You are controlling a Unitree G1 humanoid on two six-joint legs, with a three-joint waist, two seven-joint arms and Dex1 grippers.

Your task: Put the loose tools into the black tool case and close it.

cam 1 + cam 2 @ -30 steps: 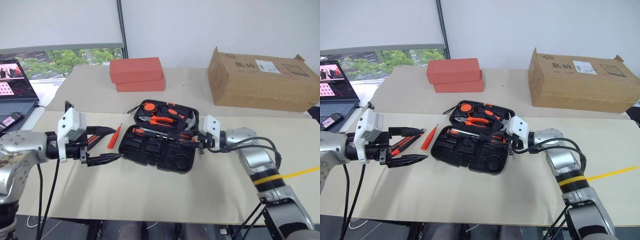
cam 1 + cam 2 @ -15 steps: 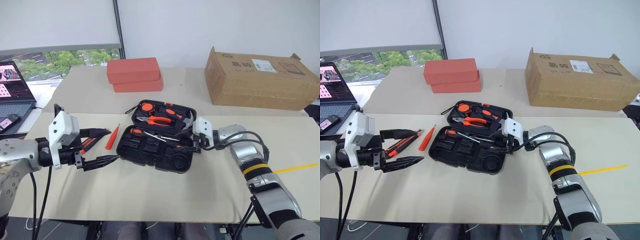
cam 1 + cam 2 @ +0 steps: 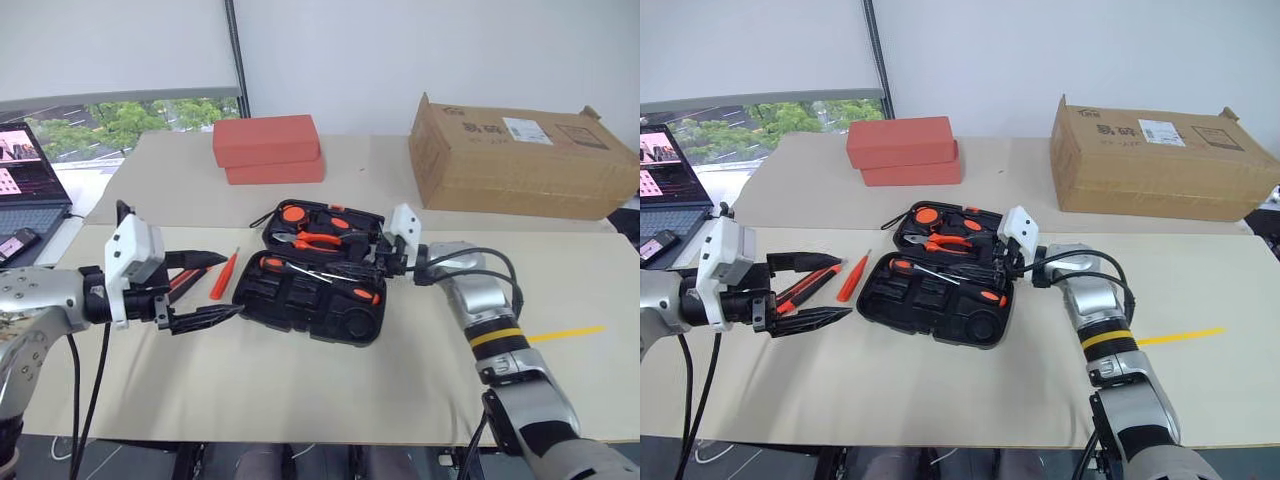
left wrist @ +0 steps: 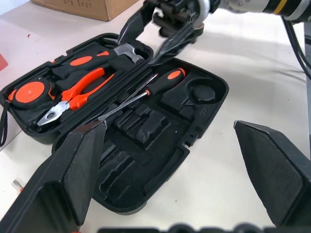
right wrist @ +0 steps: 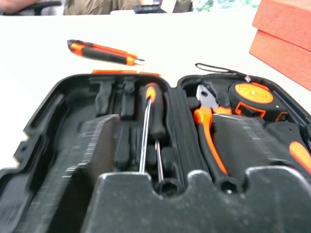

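The black tool case [image 3: 300,305] lies open in the middle of the table. Two screwdrivers [image 4: 167,80] lie slantwise in its front half. Orange pliers [image 4: 80,94], a hammer and an orange tape measure sit in the back half. On the table left of the case lie the thin orange tester pen [image 3: 222,275] and the utility knife [image 5: 104,52]. My left gripper [image 3: 222,285] hovers open over that spot, partly hiding the knife. My right gripper [image 4: 136,52] hangs open over the case's right end, nothing between its fingers.
Two stacked red boxes [image 3: 268,148] stand behind the case, and a brown cardboard box [image 3: 520,158] is at the back right. A laptop [image 3: 25,180] sits at the far left. A yellow tape line [image 3: 565,333] crosses the table at the right.
My right gripper has opened, risen and drawn back toward the case's back right corner. A screwdriver now lies loose across the front half. The left gripper stayed put.
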